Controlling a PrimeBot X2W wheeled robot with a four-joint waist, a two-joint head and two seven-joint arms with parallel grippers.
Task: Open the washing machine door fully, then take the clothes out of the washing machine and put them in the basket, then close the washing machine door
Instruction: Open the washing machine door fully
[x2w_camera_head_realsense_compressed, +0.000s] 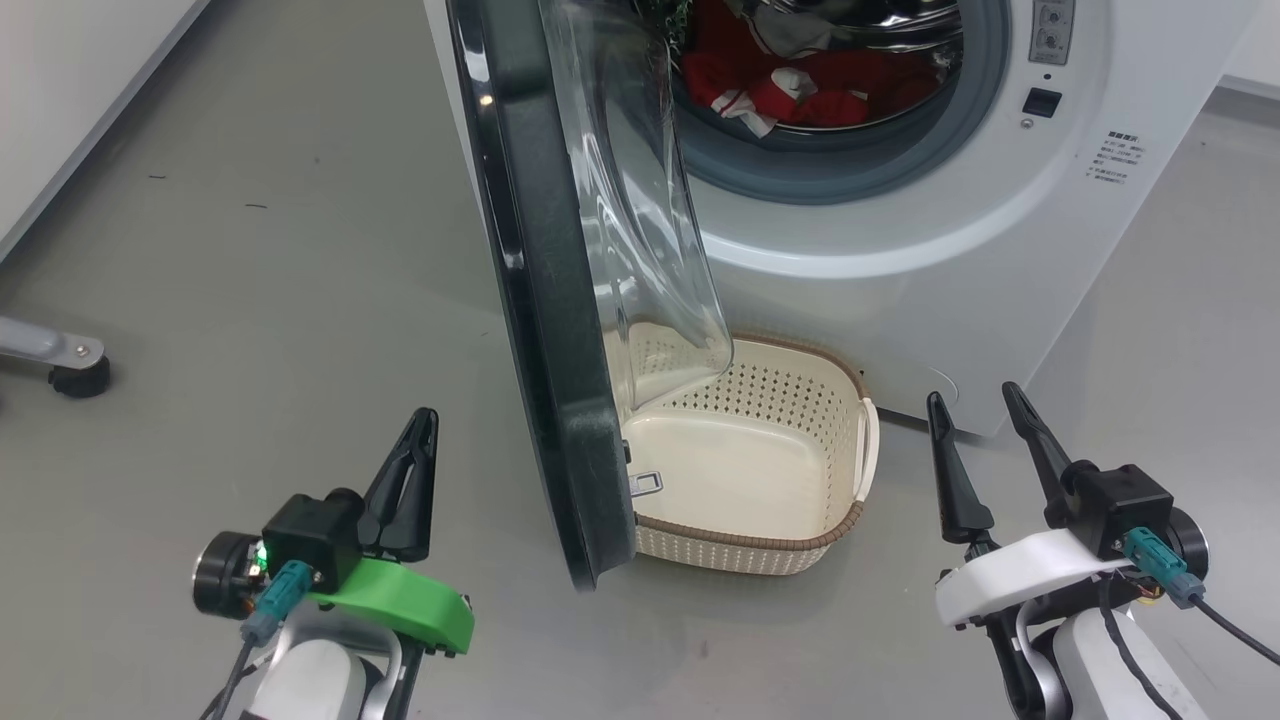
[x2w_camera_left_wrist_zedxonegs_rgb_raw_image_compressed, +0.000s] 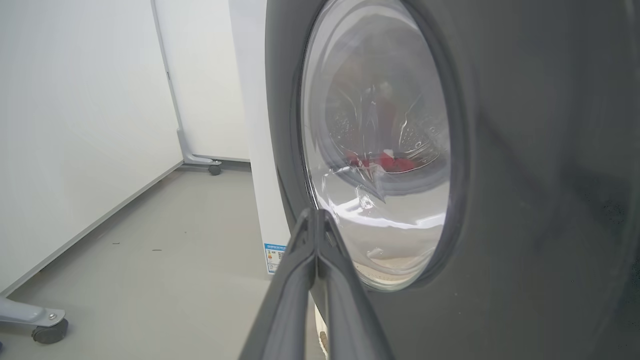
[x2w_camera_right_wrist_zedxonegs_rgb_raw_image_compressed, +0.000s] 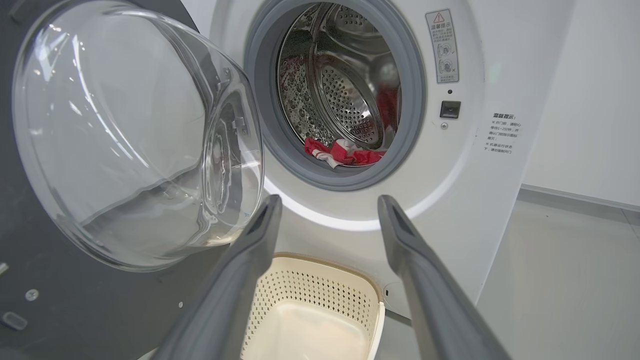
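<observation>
One corner of basket (x2w_camera_head_realsense_compressed: 752, 543) behind door (x2w_camera_head_realsense_compressed: 545, 300), clothes (x2w_camera_head_realsense_compressed: 830, 92) cut off above

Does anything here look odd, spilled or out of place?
Nothing looks spilled or broken. One awkward thing: the washing machine door stands only part open and, seen from above, covers the left side of the empty basket. The red clothes lie in the drum.

This is looking like a test lab, not a home: a washer (x2w_camera_head_realsense_compressed: 900, 260) is standing on bare grey floor (x2w_camera_head_realsense_compressed: 250, 250), with plain white partitions (x2w_camera_left_wrist_zedxonegs_rgb_raw_image_compressed: 200, 75) sitting on castors (x2w_camera_left_wrist_zedxonegs_rgb_raw_image_compressed: 50, 330) at left.
</observation>
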